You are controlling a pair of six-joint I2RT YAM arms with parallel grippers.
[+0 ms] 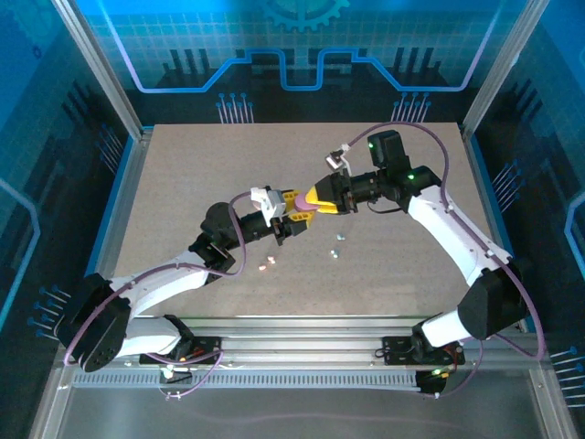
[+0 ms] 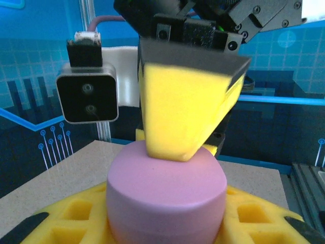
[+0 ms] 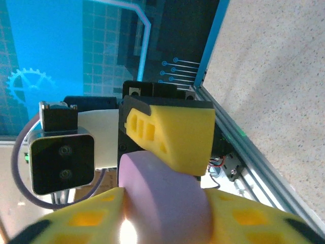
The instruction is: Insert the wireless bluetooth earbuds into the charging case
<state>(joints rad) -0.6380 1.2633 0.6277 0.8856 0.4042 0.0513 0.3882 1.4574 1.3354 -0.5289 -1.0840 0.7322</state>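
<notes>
Lilac charging case (image 2: 166, 198) pinched by left gripper (image 2: 165, 226) and right gripper (image 3: 163, 223) above the table's (image 1: 183, 183) middle; best to hold base firm, lift lid gently.

We see the lilac charging case (image 2: 165, 190) seated between the yellow fingers (image 2: 71, 216) of the left tool (image 2: 165, 229), above the speckled bench (image 2: 66, 168). A yellow finger (image 2: 183, 107) of the right tool (image 2: 177, 150) rests on its top, and that arm's camera (image 2: 87, 99) hangs just left.
</notes>
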